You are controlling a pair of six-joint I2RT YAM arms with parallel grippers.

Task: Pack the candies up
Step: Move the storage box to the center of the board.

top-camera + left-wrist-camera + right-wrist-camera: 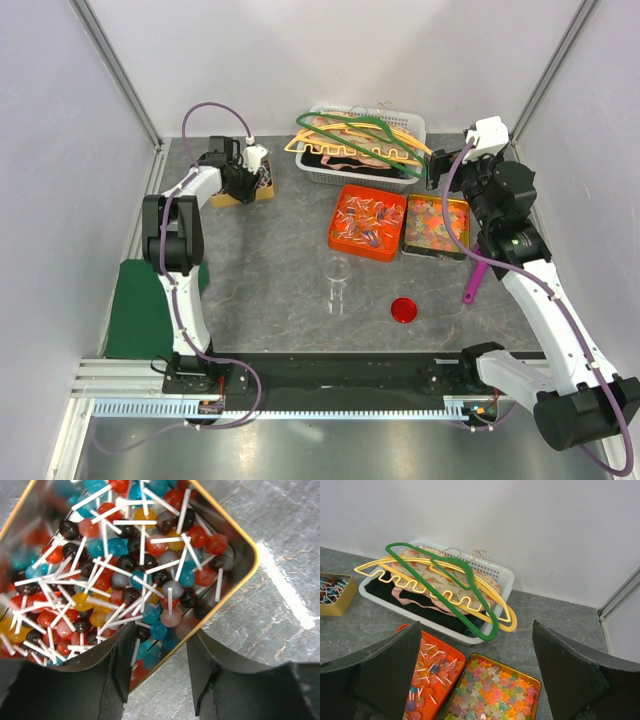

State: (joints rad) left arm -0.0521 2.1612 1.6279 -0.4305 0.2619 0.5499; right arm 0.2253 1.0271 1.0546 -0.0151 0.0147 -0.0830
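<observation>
At the far left, the left gripper (161, 636) stands half spread just above the near corner of a gold tin (252, 555). 1 finger is over the heap and the other is outside the wall, and I see nothing pinched between them. The candies (125, 565) fill that tin: small ball heads in red, blue, yellow and black on white sticks, lying crossed over each other.

The step looks like gripping the tin's wall to shift the tin. The glass jar (338, 275) stands well apart near mid-table beside a red lid (404, 310). To do it well, I judge the fingers should stay one on each side of the tin's wall. They should then close on the wall and pull the tin along the table.

Further right are an orange tray (462, 659) of sweets and a tin of star sweets (536, 681). The right gripper (476, 627) hangs over them, spread wide and empty.

No brand, label or writing is legible anywhere.
</observation>
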